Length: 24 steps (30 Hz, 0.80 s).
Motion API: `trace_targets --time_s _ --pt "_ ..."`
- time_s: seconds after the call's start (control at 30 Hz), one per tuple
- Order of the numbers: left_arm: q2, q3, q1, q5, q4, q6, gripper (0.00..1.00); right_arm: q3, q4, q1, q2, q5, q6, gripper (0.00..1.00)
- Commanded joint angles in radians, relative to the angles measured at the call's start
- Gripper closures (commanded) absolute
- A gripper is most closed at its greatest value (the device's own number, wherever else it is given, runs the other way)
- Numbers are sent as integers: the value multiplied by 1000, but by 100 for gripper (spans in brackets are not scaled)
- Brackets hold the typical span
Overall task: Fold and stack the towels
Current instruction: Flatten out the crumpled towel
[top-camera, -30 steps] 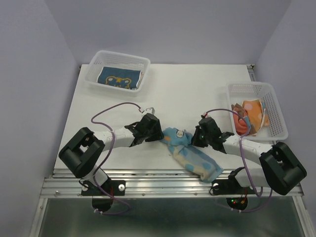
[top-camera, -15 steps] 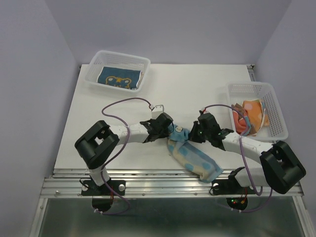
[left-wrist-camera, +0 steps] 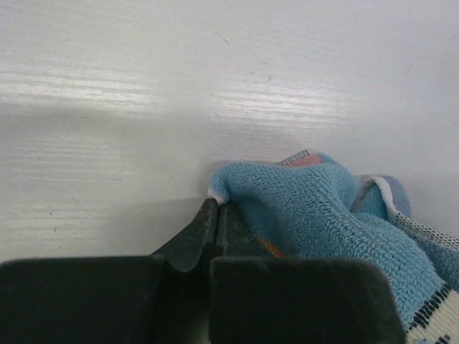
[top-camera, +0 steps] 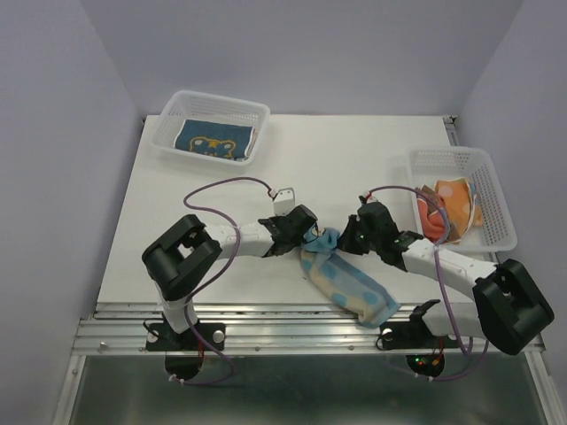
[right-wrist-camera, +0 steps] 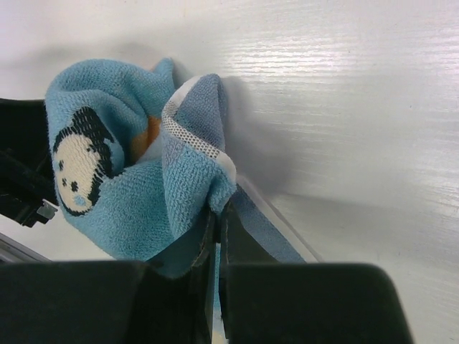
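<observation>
A pale towel (top-camera: 344,282) with light blue dots lies crumpled on the table between the two arms, trailing toward the near edge. Its far end is bunched up between the grippers. My left gripper (top-camera: 313,238) is shut on a corner of that towel (left-wrist-camera: 308,208), its jaws pressed together at the cloth's edge (left-wrist-camera: 216,205). My right gripper (top-camera: 348,239) is shut on another edge of the same towel (right-wrist-camera: 122,186), with the hem pinched between its jaws (right-wrist-camera: 218,215). A printed cartoon face shows on the cloth in the right wrist view.
A white mesh basket (top-camera: 217,97) at the back left holds a folded blue towel (top-camera: 209,142) with a yellow print. A second white basket (top-camera: 499,199) at the right holds crumpled orange and red towels (top-camera: 447,208). The metal rail (top-camera: 292,323) runs along the near edge.
My left arm swung right to the towel and its gripper closed on a corner. The towel's far end has bunched tighter between the two grippers. The right gripper stayed shut on it.
</observation>
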Motion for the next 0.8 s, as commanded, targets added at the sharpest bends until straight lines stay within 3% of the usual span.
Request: trace_targets --time_s 0.0,0.2,0.4,0.63,0.77 --pt "15 -103 1 16 -204 -12 100 24 5 7 -38 20 -15 99" --pt "-348 -137 0 -10 -164 37 100 102 -67 7 -163 23 -49 99" --pt "-736 -120 -2 62 -14 166 100 220 -152 7 -343 141 -94 99" --pt "-928 24 -8 165 6 247 100 464 -216 9 -430 57 -157 99" --pt "-993 168 -10 289 8 292 100 673 -250 7 -441 -85 -181 99"
